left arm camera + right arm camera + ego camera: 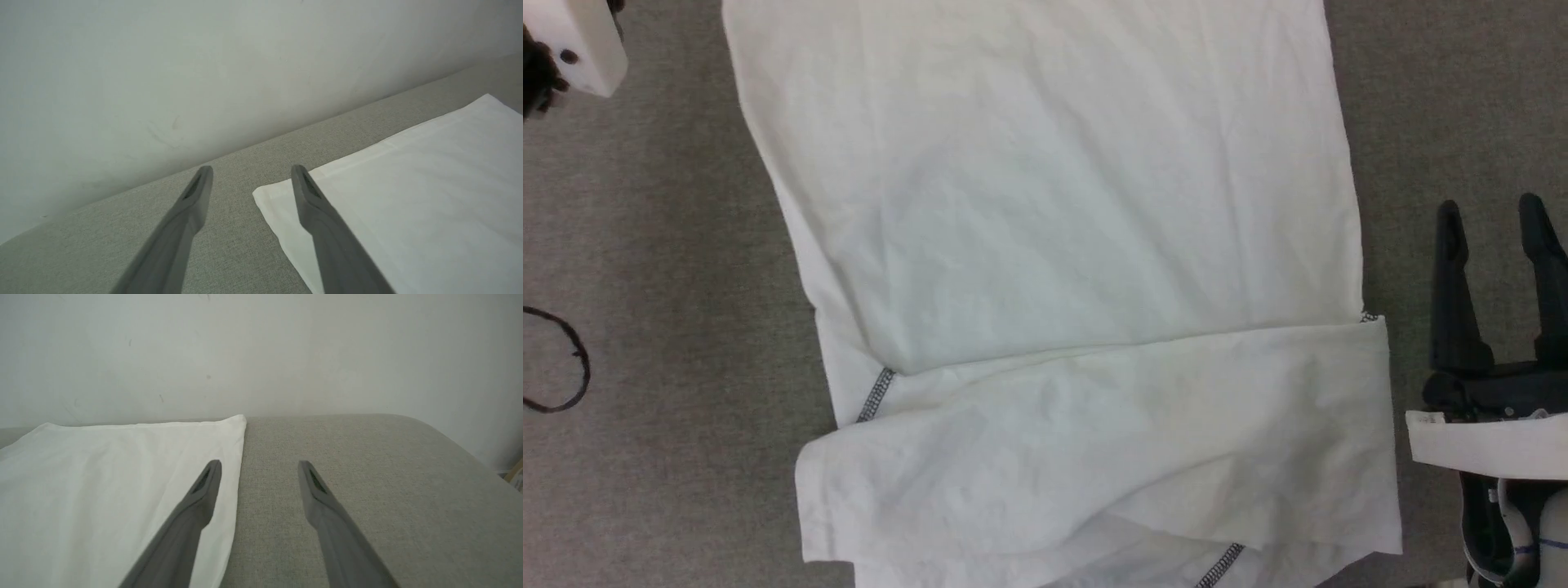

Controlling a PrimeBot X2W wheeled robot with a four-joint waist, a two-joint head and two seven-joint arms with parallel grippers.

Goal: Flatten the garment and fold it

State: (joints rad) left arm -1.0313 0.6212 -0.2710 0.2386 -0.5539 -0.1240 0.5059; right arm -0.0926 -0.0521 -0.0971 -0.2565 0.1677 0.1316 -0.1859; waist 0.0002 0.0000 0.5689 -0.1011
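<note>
We see the garment (1045,245) spread on the desk (662,245). It is thin white cloth, nearly flat, with faint creases. A sleeve (1094,457) is folded across its near part, more wrinkled than the rest. Dark grey zigzag stitching (876,394) shows in 3 short runs, 1 by the sleeve's left end, 1 by its right end and 1 at the bottom edge. The desk is covered in grey woven fabric, and its far corner is rounded in the right wrist view.

The right gripper (1490,204) stands over bare desk just beside the garment's right edge, its 2 dark fingers spread and holding nothing. The left gripper (251,168) is also spread and empty, and 1 finger crosses a hemmed corner of the garment (408,196) in its own view.

A thin black loop (560,359) lies on the desk to the left, partly cut off. A white housing (572,41) is cropped at the top left corner. A pale scuffed wall (163,81) rises behind. The garment's top and bottom run out of the head view.
</note>
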